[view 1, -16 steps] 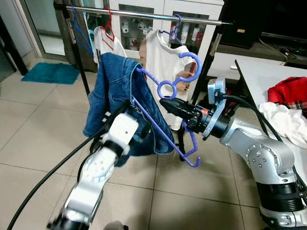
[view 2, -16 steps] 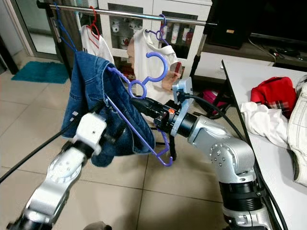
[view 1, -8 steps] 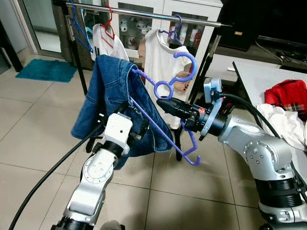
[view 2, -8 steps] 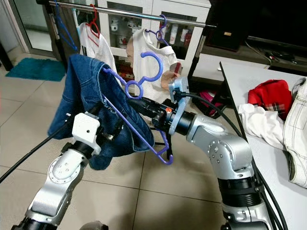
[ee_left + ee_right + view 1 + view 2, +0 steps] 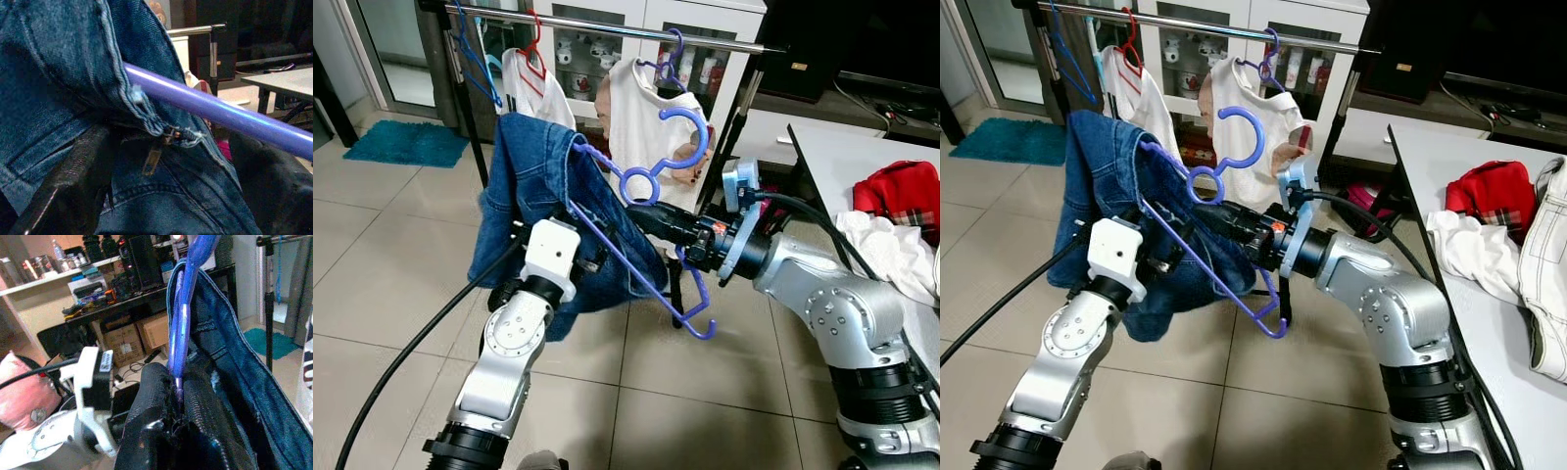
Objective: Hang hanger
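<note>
Purple plastic forms the hanger (image 5: 651,186): a round-section frame with an open top hook, a small ring at the neck and an upturned hook at its lower end. In the left eye view it is held tilted in the air, below and in front of the metal rail (image 5: 617,26). Blue denim jeans (image 5: 538,186) drape over its sloping arm. The right gripper (image 5: 646,219) is pressed together on the hanger just under the ring. The left gripper (image 5: 587,257) sits against the denim beneath the sloping arm; its fingers are spread, with denim between them. White shirts (image 5: 646,108) hang on the rail behind.

In the right eye view, a white table (image 5: 1449,186) at the robot's right carries a red garment (image 5: 1503,191) and crumpled white cloth (image 5: 1474,250). The floor (image 5: 999,225) is pale glazed tile.

In the left wrist view, the smooth purple bar crosses a stitched denim seam, with a metal zipper pull (image 5: 152,159) hanging below it.

In the right wrist view, two textured black fingers (image 5: 156,406) pinch the thin edge of the purple frame, with denim folded alongside.
</note>
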{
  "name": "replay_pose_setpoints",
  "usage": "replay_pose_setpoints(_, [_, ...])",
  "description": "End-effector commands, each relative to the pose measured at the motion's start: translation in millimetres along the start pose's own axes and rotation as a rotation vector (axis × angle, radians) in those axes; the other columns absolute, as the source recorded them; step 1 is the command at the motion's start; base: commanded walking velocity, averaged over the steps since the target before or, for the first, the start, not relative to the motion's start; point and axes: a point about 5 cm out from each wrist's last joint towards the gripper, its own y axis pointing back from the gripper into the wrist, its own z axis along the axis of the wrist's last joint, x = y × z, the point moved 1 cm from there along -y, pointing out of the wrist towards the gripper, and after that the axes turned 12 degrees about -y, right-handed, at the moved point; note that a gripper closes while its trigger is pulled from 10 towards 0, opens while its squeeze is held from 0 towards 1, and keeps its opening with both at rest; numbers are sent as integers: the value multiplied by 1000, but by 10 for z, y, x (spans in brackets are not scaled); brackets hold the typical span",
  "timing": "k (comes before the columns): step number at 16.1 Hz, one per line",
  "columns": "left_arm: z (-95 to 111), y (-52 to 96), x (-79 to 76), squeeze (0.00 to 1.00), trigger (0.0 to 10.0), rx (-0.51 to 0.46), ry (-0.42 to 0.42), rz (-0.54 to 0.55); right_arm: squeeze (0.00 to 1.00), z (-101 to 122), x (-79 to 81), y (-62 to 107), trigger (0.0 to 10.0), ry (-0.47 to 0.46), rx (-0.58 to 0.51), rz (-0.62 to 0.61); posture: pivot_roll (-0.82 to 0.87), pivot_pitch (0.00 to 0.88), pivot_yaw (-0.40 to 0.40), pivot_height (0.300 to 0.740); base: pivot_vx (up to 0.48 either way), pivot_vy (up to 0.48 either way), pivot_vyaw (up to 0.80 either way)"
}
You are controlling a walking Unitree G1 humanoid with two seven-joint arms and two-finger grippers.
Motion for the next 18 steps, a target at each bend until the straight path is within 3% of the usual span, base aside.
replay_pose_setpoints(1, [25, 29, 9, 0, 4588, -12, -26, 9, 0, 104, -9, 33, 10000, 11, -61, -8, -122, 2, -76, 740, 0, 0, 0])
replay_pose_setpoints(2, [8, 43, 37, 0, 0, -1, -31, 33, 0, 107, -5, 34, 10000, 3, -67, -5, -119, 4, -75, 740, 0, 0, 0])
replay_pose_setpoints(4, [-55, 88, 204, 0, 0, 41, -78, 146, 0, 94, 15, 34, 10000, -21, -74, 11, -116, 6, -76, 740, 0, 0, 0])
replay_pose_setpoints(6, [-37, 133, 257, 0, 0, 32, -91, 178, 0, 67, 15, 37, 10000, -30, -71, 5, -116, 8, -74, 740, 0, 0, 0])
replay_pose_setpoints(11, [25, 304, 158, 0, 0, 1, -82, 146, 0, 56, -43, 67, 10000, -59, -92, -41, -115, 16, -75, 740, 0, 0, 0])
replay_pose_setpoints(18, [-13, 321, 199, 0, 0, 25, -86, 192, 0, 51, -30, 72, 10000, -66, -88, -34, -120, 12, -74, 740, 0, 0, 0])
